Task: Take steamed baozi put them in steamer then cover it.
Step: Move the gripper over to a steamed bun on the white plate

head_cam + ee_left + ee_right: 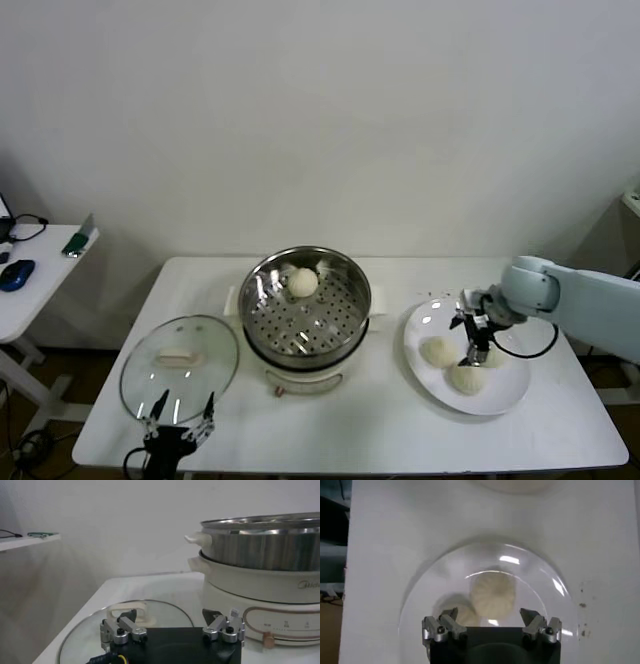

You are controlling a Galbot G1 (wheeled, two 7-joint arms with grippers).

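The steamer [305, 300] stands mid-table with one steamed baozi [303, 282] on its perforated tray. Three more baozi [437, 351] [466, 378] lie on the white plate [510, 385] at the right. My right gripper [476, 345] hangs open just above them; in the right wrist view one baozi [492, 596] sits ahead of the open gripper [490, 616], another [457, 614] beside it. The cover [180, 365] lies flat on the table left of the steamer. My left gripper [183, 410] waits open at its near edge, with the cover's handle [127, 611] just beyond its fingers.
The steamer's steel pot [260, 545] and cream base rise close beside the left gripper [172, 617]. A side desk [30, 280] with a blue mouse stands at the far left. The white wall runs behind the table.
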